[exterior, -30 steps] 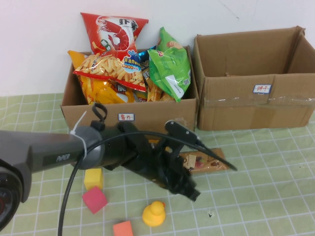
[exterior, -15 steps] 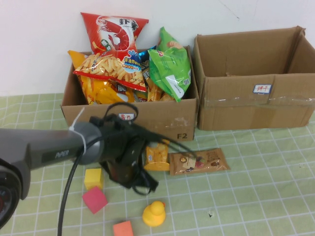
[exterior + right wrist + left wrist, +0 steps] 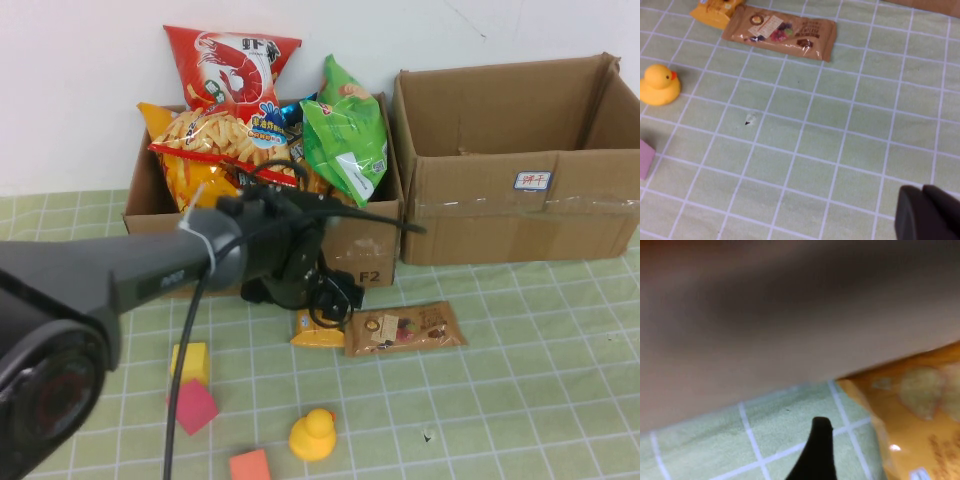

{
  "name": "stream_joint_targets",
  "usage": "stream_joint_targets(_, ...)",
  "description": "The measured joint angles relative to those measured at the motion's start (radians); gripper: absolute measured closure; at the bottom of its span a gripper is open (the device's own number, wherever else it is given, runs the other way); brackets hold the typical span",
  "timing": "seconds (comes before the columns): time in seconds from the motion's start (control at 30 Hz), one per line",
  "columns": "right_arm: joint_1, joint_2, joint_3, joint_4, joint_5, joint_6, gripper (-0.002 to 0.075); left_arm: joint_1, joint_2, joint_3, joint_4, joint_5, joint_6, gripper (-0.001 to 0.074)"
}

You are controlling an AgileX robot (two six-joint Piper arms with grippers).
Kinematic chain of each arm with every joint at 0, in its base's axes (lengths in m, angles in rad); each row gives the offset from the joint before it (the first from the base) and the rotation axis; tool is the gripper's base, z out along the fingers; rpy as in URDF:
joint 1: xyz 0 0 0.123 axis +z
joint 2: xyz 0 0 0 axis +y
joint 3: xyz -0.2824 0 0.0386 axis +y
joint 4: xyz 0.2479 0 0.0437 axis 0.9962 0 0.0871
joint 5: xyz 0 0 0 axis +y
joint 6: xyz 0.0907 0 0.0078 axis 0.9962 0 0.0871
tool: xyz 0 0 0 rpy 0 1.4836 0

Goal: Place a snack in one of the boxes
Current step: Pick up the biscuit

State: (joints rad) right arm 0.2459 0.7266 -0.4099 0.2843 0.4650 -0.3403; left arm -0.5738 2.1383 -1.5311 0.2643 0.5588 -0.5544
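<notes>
Left claw is down low at the front wall of the chip-stuffed brown cardboard box, hovering over the small orange snack packet lying flat on the green checked desk. That claw is spread. Just beside the packet sits a brown flat snack bar wrapper. The other cardboard box is off to the right. Right claw hangs above bare desk, pinched shut. A yellow rubber duck is nearer the robot.
</notes>
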Motion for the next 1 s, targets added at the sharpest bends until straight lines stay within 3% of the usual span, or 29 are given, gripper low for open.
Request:
stream_joint_targets(0.27, 0.000, 0.000, 0.000, 0.000, 0.000, 0.000, 0.0728, -0.002, 0.032, -0.017, 0.016, -0.036, -0.096, 0.0121)
stream_joint_targets(1.0, 0.000, 0.000, 0.000, 0.000, 0.000, 0.000, 0.0728, -0.004, 0.048, -0.038, -0.033, -0.020, -0.055, 0.0171)
